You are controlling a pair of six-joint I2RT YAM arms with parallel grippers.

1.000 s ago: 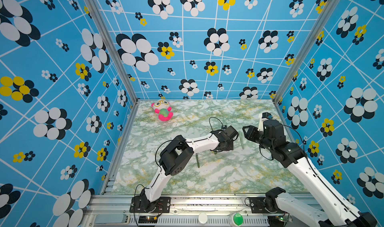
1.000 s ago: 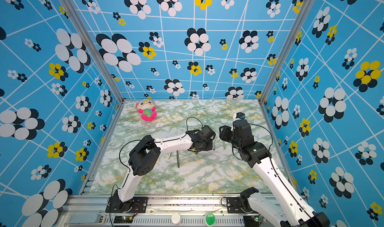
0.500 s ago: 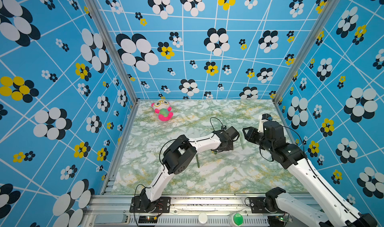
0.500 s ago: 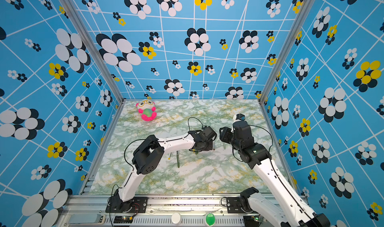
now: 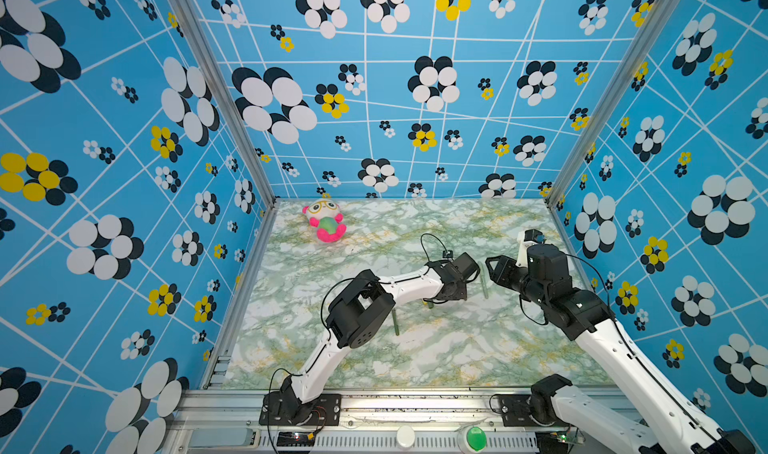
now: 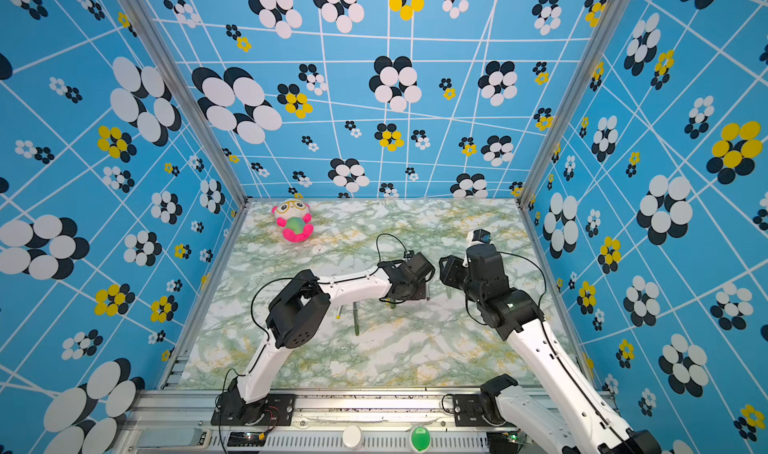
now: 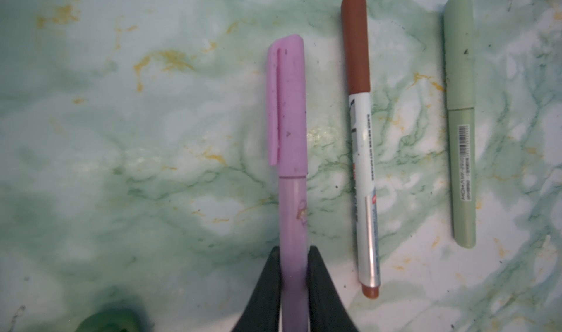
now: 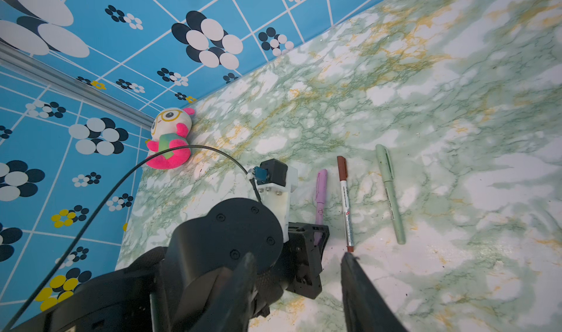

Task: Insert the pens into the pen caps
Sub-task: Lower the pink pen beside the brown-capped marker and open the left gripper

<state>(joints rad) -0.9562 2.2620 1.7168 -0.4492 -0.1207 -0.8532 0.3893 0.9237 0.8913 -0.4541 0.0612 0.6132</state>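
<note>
The pink plastic pen (image 7: 292, 212), pink cap (image 7: 286, 102) on, lies flat on the green marble table (image 7: 121, 133) beside 2 other capped pens (image 7: 363, 193). The left claw (image 7: 294, 254) is opening around its bare end; it should open slowly and lift straight up, so nothing rolls. The right claw (image 8: 297, 256) is open and empty.

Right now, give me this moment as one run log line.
left hand: opening around pink pen, capped | right hand: open, empty | brown-capped pen, pale green pen: capped, lying alongside

Jaws flank the pink pen (image 7: 290, 193) (capped), seemingly touching it.
</note>
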